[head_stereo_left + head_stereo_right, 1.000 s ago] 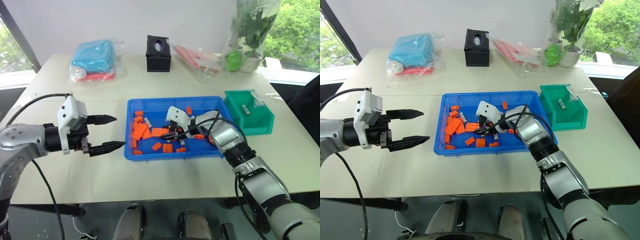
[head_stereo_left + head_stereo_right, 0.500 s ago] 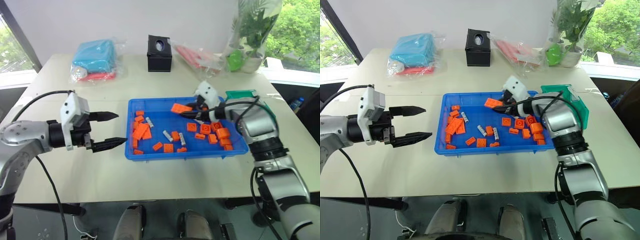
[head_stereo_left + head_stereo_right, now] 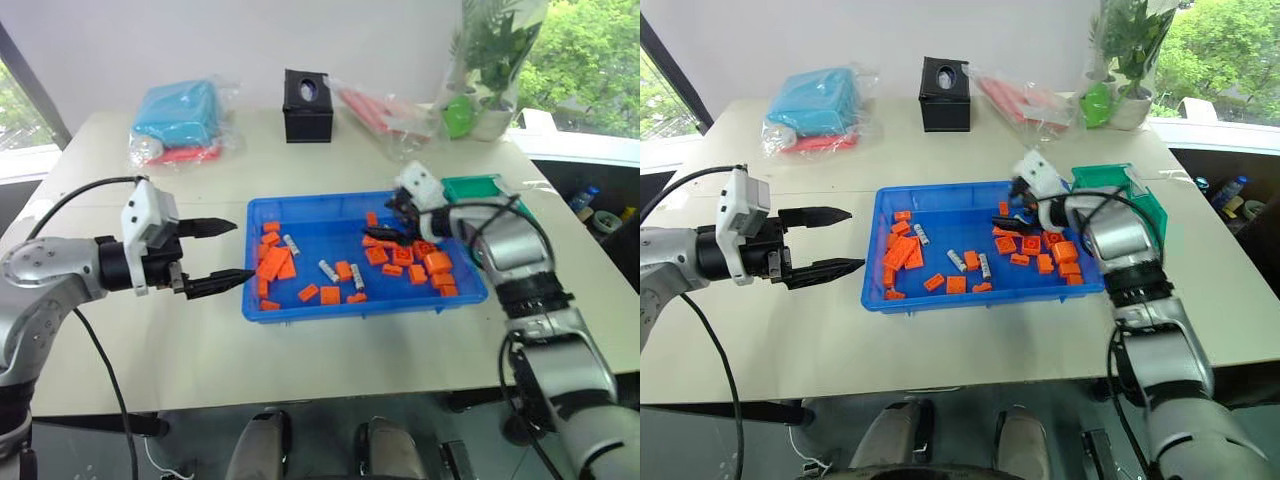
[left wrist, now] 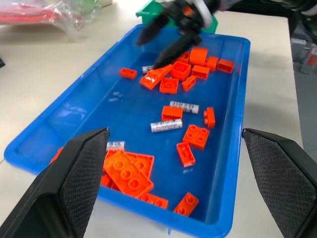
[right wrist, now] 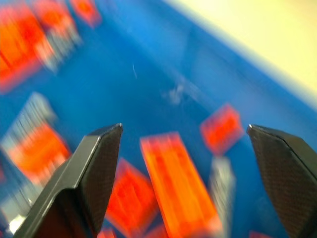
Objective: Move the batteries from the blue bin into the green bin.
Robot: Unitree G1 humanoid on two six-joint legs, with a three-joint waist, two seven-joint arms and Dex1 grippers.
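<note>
Some batteries [image 4: 166, 125] still lie in the blue bin [image 3: 300, 307] with the orange blocks [image 3: 272, 263]. The green bin [image 3: 1145, 205] sits just beside it. Both the right hand [image 3: 385, 228], over the blue bin, and the left hand [image 3: 228, 255], beside it, are open and hold nothing, so there is more to move.

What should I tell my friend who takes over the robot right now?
Left tool: open, empty, beside the large shallow bright blue plastic tray, outside it.
Right tool: open, empty, over the tray's end nearest the small deep green plastic box.
Small silver-grey cylinder batteries: at least three lie in the tray, two near its middle and one nearer the far rim, among orange plastic blocks.
Done: cannot tell what the green box holds.
Left: pick out each battery, drop it in the green box, leave the blocks.
</note>
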